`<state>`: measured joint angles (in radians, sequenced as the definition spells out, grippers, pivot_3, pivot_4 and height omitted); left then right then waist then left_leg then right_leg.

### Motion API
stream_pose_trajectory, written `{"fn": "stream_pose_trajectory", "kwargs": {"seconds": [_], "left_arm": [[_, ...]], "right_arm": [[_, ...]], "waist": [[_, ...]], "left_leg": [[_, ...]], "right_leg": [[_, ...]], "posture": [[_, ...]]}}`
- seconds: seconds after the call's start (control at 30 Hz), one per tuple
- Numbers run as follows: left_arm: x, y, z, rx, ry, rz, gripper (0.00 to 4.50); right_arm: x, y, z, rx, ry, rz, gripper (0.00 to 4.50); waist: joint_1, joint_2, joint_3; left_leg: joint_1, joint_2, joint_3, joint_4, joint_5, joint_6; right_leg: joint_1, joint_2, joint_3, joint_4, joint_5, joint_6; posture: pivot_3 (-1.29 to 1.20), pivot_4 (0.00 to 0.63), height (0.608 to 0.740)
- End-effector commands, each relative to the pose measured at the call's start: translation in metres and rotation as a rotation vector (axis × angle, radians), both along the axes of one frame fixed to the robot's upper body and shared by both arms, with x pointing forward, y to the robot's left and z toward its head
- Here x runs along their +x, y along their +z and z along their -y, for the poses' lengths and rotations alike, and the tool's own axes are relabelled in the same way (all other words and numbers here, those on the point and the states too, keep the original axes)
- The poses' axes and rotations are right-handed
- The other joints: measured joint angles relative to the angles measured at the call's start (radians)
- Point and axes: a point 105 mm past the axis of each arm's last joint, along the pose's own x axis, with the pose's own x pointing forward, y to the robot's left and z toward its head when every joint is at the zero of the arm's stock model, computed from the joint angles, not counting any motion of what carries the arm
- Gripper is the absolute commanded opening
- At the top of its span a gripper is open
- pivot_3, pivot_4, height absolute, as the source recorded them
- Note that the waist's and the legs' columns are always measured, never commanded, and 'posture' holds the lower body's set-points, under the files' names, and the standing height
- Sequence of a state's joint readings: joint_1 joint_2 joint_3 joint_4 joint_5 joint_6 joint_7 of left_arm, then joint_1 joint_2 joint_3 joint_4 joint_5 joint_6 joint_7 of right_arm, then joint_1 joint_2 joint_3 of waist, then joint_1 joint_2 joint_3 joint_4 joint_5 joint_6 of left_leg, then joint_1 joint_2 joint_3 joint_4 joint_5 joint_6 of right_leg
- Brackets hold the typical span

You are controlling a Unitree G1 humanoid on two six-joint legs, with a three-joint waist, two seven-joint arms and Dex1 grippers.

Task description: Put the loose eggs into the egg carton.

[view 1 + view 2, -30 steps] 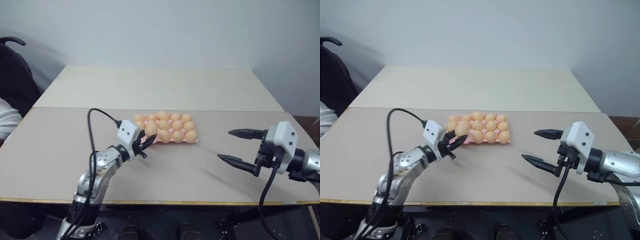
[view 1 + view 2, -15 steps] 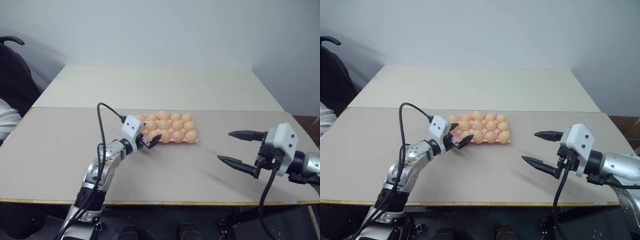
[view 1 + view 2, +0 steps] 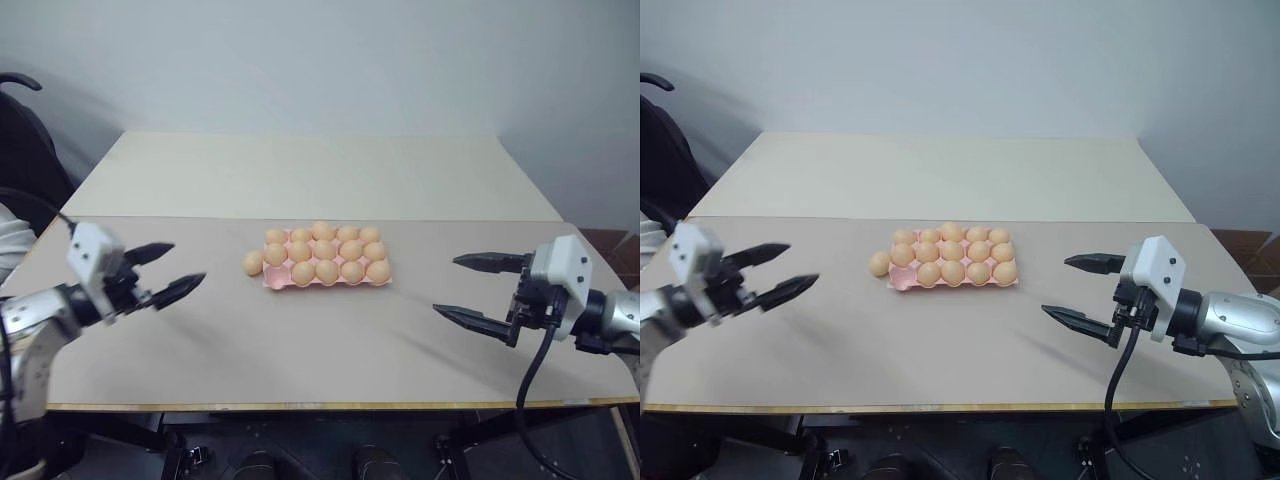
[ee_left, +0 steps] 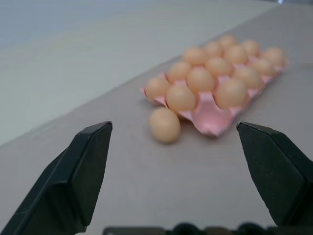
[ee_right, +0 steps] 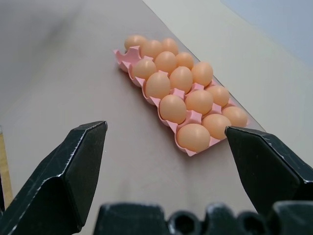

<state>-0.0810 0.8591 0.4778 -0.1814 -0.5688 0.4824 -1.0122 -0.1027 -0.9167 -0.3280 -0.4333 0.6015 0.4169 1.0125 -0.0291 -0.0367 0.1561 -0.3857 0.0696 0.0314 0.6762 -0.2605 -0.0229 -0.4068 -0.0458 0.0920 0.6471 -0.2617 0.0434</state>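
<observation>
A scalloped pink egg carton (image 3: 326, 278) is seen mid-desk (image 3: 300, 340), packed with smooth tan eggs (image 3: 328, 257); one loose egg (image 3: 253, 263) is parked just left. Left gripper (image 3: 168, 268) and right gripper (image 3: 468, 288) are held wide open, nothing gripped.

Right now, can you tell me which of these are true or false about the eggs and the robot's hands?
1. One loose egg lies on the table beside the egg carton. True.
2. Every cup in the egg carton has an egg in it. False: the corner cup next to the loose egg is empty.
3. The left gripper is holding an egg. False: it is open and empty, off to the side of the carton.
4. The right gripper is open with nothing in it. True.
5. The loose egg sits on top of the other eggs. False: it rests on the table at the carton's end.
</observation>
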Motion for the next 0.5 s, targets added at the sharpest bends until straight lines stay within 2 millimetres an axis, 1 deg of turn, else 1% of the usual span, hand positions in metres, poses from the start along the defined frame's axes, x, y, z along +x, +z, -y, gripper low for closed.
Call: {"fn": "stream_pose_trajectory", "kwargs": {"seconds": [0.03,0.17,0.3,0.4,0.5], "left_arm": [[-0.018,0.014,-0.015,0.014,-0.026,0.026,4.43],[-0.025,0.007,-0.027,0.016,0.019,0.010,4.43],[-0.026,-0.002,-0.026,0.020,0.037,-0.003,4.43],[-0.017,-0.009,-0.021,0.021,0.050,-0.010,4.43],[0.000,-0.017,-0.013,0.022,0.057,-0.013,4.43]], "right_arm": [[0.001,0.009,0.001,-0.023,0.027,0.036,4.50],[0.004,0.010,0.001,-0.030,0.042,0.033,4.50],[0.005,0.011,0.000,-0.031,0.050,0.033,4.50],[0.006,0.011,-0.001,-0.029,0.050,0.036,4.50],[0.006,0.012,-0.002,-0.026,0.051,0.039,4.50]], "waist": [[0.005,0.000,0.000],[0.012,0.000,0.000],[0.016,0.000,0.000],[0.017,0.000,0.000],[0.021,0.000,0.000]], "left_leg": [[0.000,0.000,0.000,0.000,0.000,0.000],[0.000,0.000,0.000,0.000,0.000,0.000],[0.000,0.001,0.000,0.000,0.000,0.000],[0.000,0.001,0.000,0.000,0.000,0.000],[0.000,0.000,0.000,0.000,0.000,0.000]], "right_leg": [[-0.001,0.000,0.000,0.000,0.000,0.000],[-0.001,0.000,0.000,0.000,0.000,0.000],[-0.001,0.000,0.000,0.000,0.000,0.000],[-0.001,0.000,0.000,0.000,0.000,0.000],[-0.001,0.000,0.000,0.001,0.000,-0.001]], "posture": [[0.00,0.150,0.740],[0.00,0.150,0.740],[0.00,0.150,0.740],[0.00,0.150,0.740],[0.00,0.150,0.740]]}}
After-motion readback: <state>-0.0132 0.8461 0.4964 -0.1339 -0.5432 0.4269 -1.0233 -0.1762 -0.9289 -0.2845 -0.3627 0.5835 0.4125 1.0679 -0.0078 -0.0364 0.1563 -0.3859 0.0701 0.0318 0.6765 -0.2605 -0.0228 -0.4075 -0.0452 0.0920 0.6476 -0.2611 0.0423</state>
